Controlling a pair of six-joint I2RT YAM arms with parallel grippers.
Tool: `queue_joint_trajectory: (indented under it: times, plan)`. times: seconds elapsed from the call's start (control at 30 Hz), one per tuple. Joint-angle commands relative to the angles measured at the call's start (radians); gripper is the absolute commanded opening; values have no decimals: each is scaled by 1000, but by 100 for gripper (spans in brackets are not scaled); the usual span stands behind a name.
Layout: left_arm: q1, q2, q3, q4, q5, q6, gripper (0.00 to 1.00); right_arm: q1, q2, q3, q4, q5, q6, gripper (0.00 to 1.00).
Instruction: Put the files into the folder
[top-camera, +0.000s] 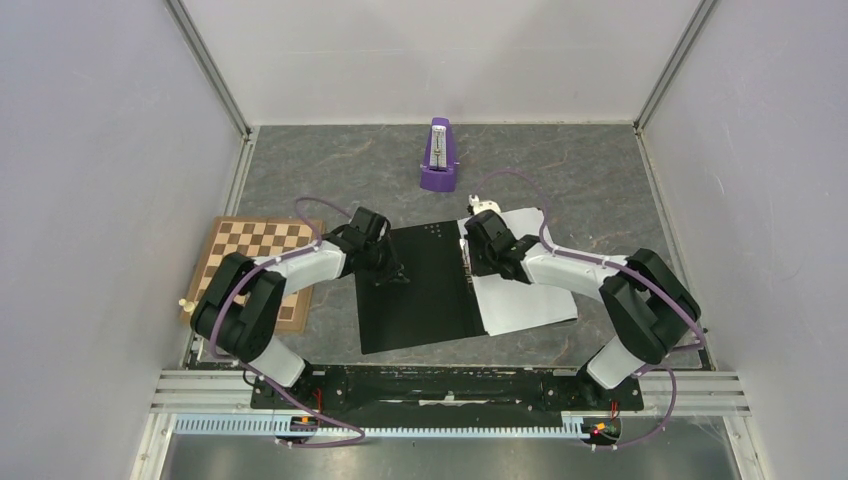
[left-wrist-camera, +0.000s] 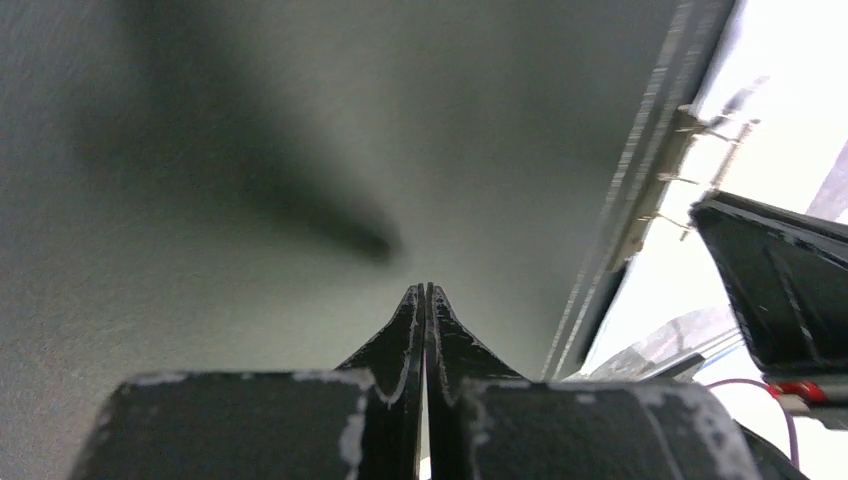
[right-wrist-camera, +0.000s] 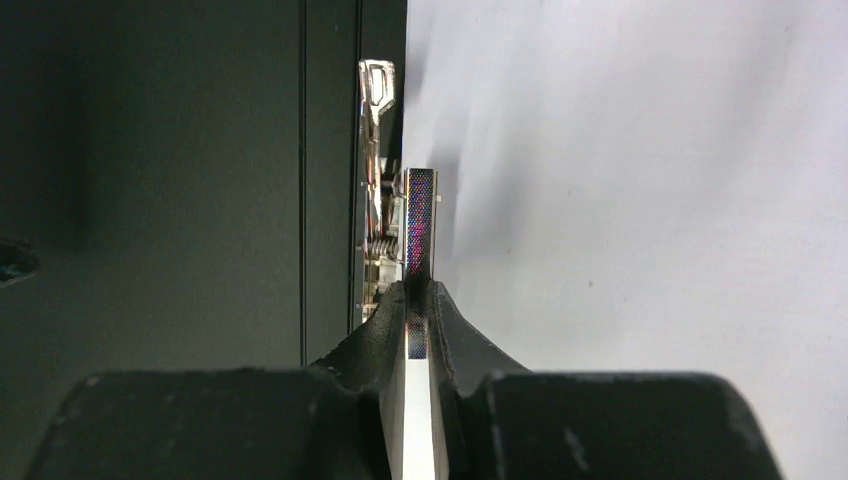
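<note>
The folder (top-camera: 415, 290) lies open in the middle of the table, black inside up. White files (top-camera: 525, 300) cover its right half, tilted a little. My left gripper (top-camera: 395, 275) is shut and empty, tips down on the bare black left half (left-wrist-camera: 250, 150). My right gripper (top-camera: 470, 265) is at the spine, shut on the upright metal lever (right-wrist-camera: 419, 215) of the spine clip (right-wrist-camera: 378, 200). The files (right-wrist-camera: 650, 200) lie just right of the clip. In the left wrist view the clip (left-wrist-camera: 690, 150) and the files (left-wrist-camera: 790, 80) show at the right.
A purple metronome (top-camera: 439, 155) stands at the back centre. A brown chessboard (top-camera: 255, 265) lies at the left under my left arm, with a small white piece (top-camera: 184, 303) at its left edge.
</note>
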Motion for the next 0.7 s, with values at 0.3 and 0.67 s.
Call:
queue_joint_trajectory:
  times: [0.3, 0.67]
  plan:
    - [5, 61, -74, 91, -57, -156, 2, -1, -101, -205, 113, -78, -5, 4]
    - [6, 25, -20, 31, -79, -114, 2, -2, -128, -225, 169, -81, -2, 12]
